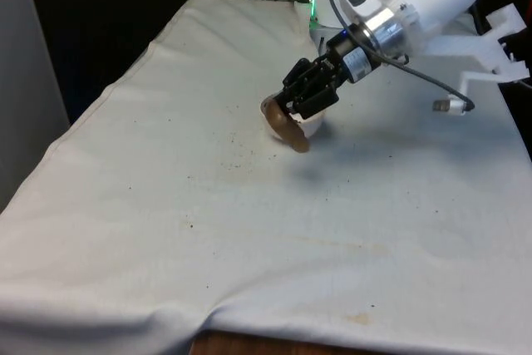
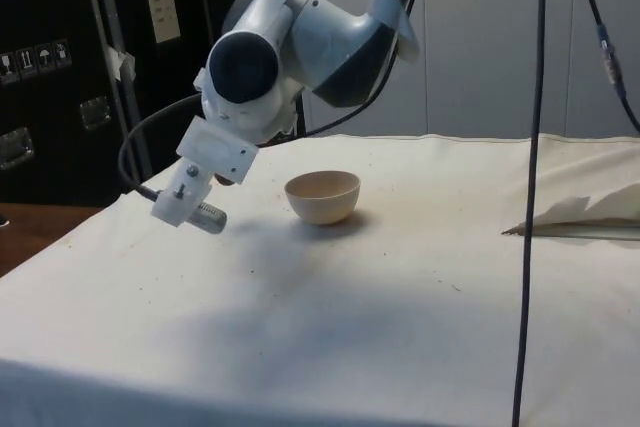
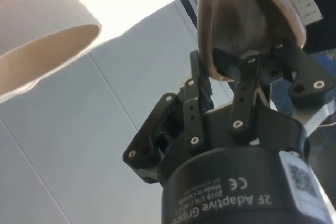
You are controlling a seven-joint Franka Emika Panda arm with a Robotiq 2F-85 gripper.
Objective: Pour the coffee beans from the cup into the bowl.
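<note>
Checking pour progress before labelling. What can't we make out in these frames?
- Inside of the cream round bowl: side view looks at it from the side, its wall hides any beans; in the front view the black two-finger gripper and cup cover most of it.
- Contents of the brown tilted cup: wrist view's interior is too murky for beans.

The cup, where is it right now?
In the front view the brown cup is tipped over in the gripper, just in front of the bowl near the table's far end.

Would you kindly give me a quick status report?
Gripper shut on brown cup, tipped over. Bowl beside it on the white cloth. Nothing blocking.
</note>
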